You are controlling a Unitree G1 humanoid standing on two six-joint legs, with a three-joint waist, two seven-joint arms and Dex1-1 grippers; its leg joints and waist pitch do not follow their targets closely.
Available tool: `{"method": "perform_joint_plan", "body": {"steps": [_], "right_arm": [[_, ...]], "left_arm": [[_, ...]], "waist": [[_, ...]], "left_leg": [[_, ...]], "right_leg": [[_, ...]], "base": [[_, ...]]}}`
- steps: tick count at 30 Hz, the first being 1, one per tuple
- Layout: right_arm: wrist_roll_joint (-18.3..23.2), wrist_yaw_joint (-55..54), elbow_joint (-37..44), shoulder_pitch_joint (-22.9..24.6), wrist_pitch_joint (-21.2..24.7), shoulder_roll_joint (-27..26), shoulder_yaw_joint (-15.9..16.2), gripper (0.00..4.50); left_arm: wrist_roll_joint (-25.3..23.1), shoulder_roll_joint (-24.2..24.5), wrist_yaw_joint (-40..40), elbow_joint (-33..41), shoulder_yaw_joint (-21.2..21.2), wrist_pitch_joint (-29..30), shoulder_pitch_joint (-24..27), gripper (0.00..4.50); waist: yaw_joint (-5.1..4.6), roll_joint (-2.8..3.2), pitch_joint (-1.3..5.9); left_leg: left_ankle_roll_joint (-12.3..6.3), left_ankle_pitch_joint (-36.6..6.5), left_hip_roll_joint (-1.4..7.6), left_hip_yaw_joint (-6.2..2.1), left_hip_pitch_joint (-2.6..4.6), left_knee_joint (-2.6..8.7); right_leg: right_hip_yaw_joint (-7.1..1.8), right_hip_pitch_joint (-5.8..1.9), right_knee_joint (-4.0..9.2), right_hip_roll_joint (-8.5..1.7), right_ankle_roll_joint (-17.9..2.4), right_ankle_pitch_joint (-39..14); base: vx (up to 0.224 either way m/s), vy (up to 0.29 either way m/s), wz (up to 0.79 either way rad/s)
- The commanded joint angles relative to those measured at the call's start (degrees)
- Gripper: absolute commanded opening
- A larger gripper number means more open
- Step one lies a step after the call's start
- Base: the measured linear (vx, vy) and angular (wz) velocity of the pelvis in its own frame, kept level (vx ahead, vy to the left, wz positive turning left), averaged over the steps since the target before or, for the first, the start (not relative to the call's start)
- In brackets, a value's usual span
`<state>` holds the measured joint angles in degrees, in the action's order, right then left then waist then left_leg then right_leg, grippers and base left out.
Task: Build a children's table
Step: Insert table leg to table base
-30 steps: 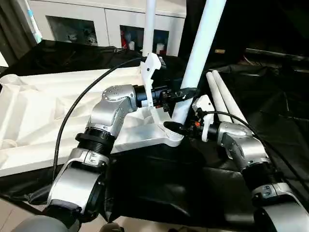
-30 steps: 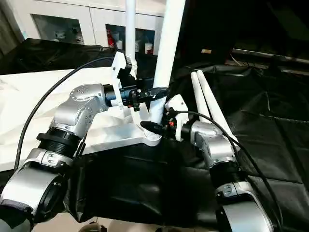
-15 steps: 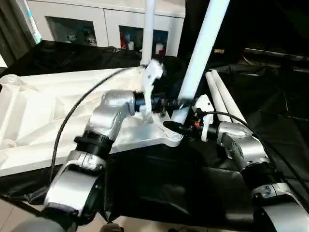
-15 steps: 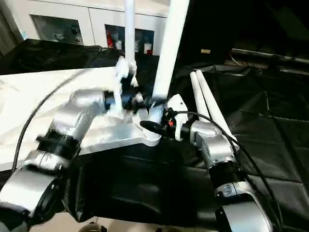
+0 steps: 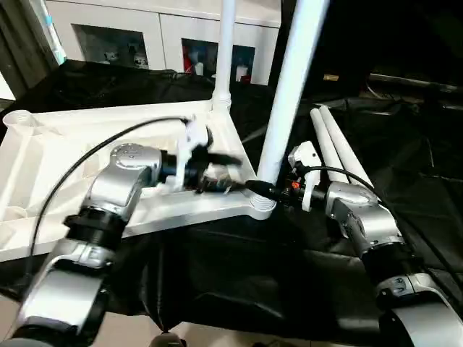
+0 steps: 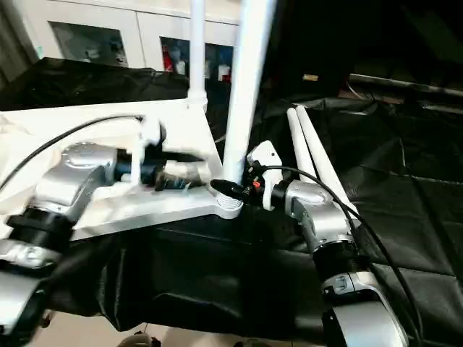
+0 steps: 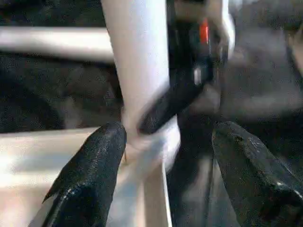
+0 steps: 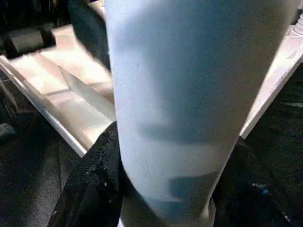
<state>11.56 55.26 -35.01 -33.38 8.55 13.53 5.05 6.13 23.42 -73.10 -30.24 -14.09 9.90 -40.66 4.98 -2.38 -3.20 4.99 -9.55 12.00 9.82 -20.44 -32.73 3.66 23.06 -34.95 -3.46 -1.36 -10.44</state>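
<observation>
Your tabletop [image 5: 51, 173] is lying underside-up on the black cloth [image 5: 239, 282]. The right gripper [image 5: 262, 189] is clamping the leg [image 5: 286, 94] standing in its near-right corner socket; the left gripper [image 5: 221, 172] is hanging wide open, empty, just left.

One upright leg [image 5: 289, 94] and the right gripper [image 5: 255, 189] block the tabletop's [image 5: 43, 173] near corner.

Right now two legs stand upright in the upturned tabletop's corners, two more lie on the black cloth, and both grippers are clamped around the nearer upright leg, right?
Not quite. Only the right gripper clasps the nearer upright leg; the left gripper hangs open over the tabletop, clear of it, as the left eye view shows. The far leg and two spare legs are as you say.
</observation>
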Motion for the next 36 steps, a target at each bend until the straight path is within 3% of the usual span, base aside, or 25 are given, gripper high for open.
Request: {"method": "perform_joint_plan", "body": {"steps": [1, 2, 5, 7, 9, 18, 25, 26, 36], "right_arm": [[-0.69, -0.11, -0.87, 0.23, 0.59, 0.12, 0.75, 1.99], [-0.74, -0.12, -0.9, 0.23, 0.55, 0.14, 0.77, 1.99], [-0.79, -0.15, -0.55, 0.35, 0.7, 0.12, 0.77, 1.99], [-0.91, -0.32, -0.29, 0.57, 0.76, 0.0, 0.88, 1.99], [-1.02, -0.37, -0.29, 0.65, 0.68, -0.05, 0.96, 1.99], [-1.47, -0.33, -0.75, 0.45, 0.48, -0.15, 1.28, 1.99], [-1.59, -0.29, -1.17, 0.13, 0.31, -0.19, 1.38, 1.99], [-1.58, -0.32, -1.21, 0.11, 0.28, -0.18, 1.41, 1.99], [-1.73, -0.34, -0.81, 0.76, 0.34, -0.12, 1.68, 1.99]], "left_arm": [[-3.49, 0.4, 1.56, -0.22, -2.64, -1.71, 0.92, 3.29], [-3.91, 0.24, 2.45, -0.46, -2.97, -1.34, 1.19, 3.02], [-5.43, -0.72, 6.76, -2.38, -2.88, -0.38, 1.19, 2.92], [-5.54, -0.7, 6.87, -1.36, -3.49, 2.38, 1.98, 2.55], [-5.48, -0.63, 6.46, -0.46, -3.72, 3.73, 2.5, 2.51], [-9.65, 0.84, 9.49, -2.01, -5.39, 1.83, 2.93, 1.63], [-9.74, 1.1, 9.67, -1.7, -5.3, 2.31, 3.05, 1.09], [-9.86, 1.25, 9.4, -1.51, -5.4, 2.4, 3.15, 0.84], [-9.89, 1.6, 8.75, -1.71, -5.69, 2.0, 3.2, 0.22]], "waist": [[-0.19, 0.78, 3.88], [-0.15, 0.81, 3.95], [-0.22, 0.83, 3.93], [-0.14, 0.77, 3.97], [-0.12, 0.79, 3.97], [-0.13, 0.75, 4.0], [-0.09, 0.71, 3.86], [-0.1, 0.71, 3.83], [-0.1, 0.71, 3.86]], "left_leg": [[-0.27, -11.9, 1.32, 0.04, 0.47, 3.43], [-0.28, -11.16, 1.29, 0.05, 0.45, 3.35], [-0.23, -11.35, 1.17, 0.1, 0.46, 3.28], [-0.24, -11.35, 1.17, 0.08, 0.49, 3.28], [-0.36, -10.9, 1.19, 0.09, 0.47, 3.26], [-0.47, -11.01, 1.18, 0.01, 0.49, 3.28], [-0.2, -12.03, 1.17, 0.01, 0.51, 3.33], [-0.2, -12.14, 1.17, 0.02, 0.5, 3.35], [-0.19, -12.23, 1.14, 0.01, 0.53, 3.32]], "right_leg": [[-2.74, -3.24, 3.86, -4.04, -11.3, -9.87], [-2.74, -3.29, 3.68, -4.05, -11.58, -8.48], [-2.7, -3.31, 3.67, -3.95, -12.08, -7.71], [-2.72, -3.33, 3.75, -4.05, -12.11, -8.44], [-2.75, -3.29, 3.67, -4.04, -12.48, -7.81], [-2.73, -3.34, 3.73, -4.06, -12.04, -8.19], [-2.73, -3.2, 3.98, -4.11, -11.7, -10.42], [-2.73, -3.19, 3.98, -4.11, -11.66, -10.46], [-2.75, -3.15, 4.03, -4.09, -11.41, -11.06]], "base": [[0.0, 0.0, 0.0], [0.0, 0.0, 0.0], [0.0, 0.0, 0.0], [0.0, 0.0, 0.0], [0.0, 0.0, 0.0], [0.0, 0.0, 0.0], [0.0, 0.0, 0.0], [0.0, 0.0, 0.0], [0.0, 0.0, 0.0]]}}
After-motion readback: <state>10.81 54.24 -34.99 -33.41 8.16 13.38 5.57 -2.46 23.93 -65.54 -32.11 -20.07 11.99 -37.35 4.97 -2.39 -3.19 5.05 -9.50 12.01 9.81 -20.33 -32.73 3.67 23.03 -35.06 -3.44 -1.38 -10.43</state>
